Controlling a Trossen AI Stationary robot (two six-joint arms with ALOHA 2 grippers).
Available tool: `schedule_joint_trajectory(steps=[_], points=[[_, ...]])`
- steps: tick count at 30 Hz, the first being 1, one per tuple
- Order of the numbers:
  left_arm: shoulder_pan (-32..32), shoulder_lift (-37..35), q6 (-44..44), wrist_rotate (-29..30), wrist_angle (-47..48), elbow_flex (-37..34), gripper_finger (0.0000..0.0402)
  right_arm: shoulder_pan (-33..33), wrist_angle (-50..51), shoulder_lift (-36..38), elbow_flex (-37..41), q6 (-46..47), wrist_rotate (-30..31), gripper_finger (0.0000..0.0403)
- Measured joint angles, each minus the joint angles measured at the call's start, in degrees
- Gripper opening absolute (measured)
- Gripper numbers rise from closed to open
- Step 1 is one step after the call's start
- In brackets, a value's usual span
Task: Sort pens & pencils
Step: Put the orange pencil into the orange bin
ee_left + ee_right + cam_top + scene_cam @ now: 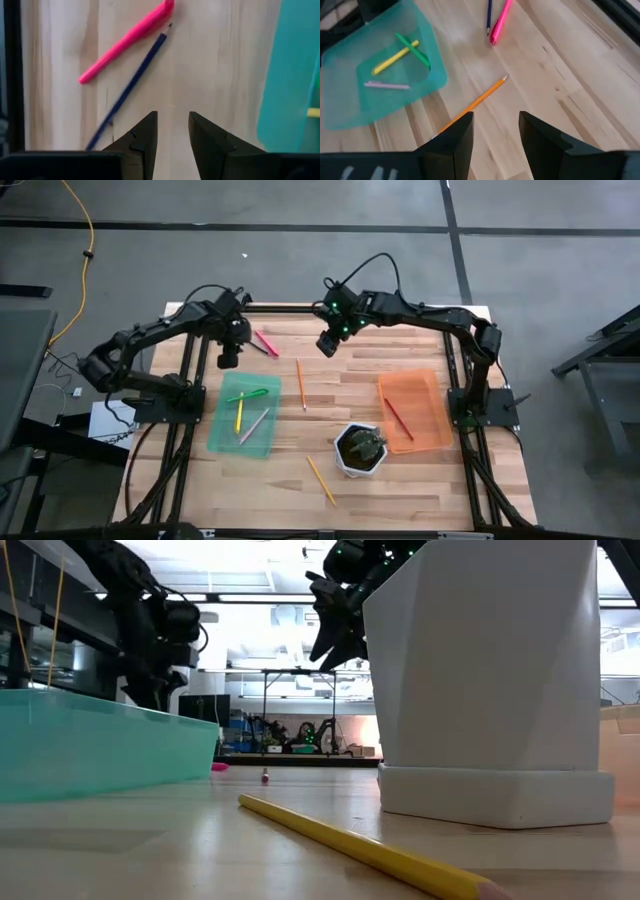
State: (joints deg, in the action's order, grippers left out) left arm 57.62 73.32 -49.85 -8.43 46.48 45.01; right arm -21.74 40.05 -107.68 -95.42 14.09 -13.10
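The left end effector is seen above the bench with its fingers parted by a narrow gap and nothing held between them. Just ahead of its fingertips lie a pink pen and a dark blue pencil, side by side and nearly touching at one end, both flat on the wood. A green tray is found just beside this end effector; a green pen, a yellow pen and a grey pen are lying in it.

The right end effector is held above the bench, fingers apart and empty. An orange pencil lies directly below and ahead of it, clear of the fingers. Beyond that pencil the green tray is seen. Farther from this end effector, an orange tray holds one dark red-brown pencil. A white pot with a plant stands near the orange tray, and a yellow-orange pencil lies on the bench just beside the pot.
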Motion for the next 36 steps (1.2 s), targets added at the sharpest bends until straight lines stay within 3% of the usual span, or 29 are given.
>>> schedule_joint_trajectory(steps=[13,26,30,36], points=[[-3.8,7.7,-1.4,1.8,-2.9,0.8,0.0097,-0.1,1.9,0.0,0.0,-2.2,-0.6,0.0149],[-12.1,16.8,-3.7,2.5,-2.6,12.3,0.0097,-1.9,4.3,0.1,0.1,-4.1,-1.1,0.0149],[-14.1,19.8,5.9,0.8,-2.0,15.5,0.0097,-2.1,5.7,0.1,0.1,-5.2,0.4,0.0149],[-16.5,22.1,25.0,-8.7,-1.5,18.0,0.0097,-3.9,9.8,0.1,0.1,-7.6,4.2,0.0149]])
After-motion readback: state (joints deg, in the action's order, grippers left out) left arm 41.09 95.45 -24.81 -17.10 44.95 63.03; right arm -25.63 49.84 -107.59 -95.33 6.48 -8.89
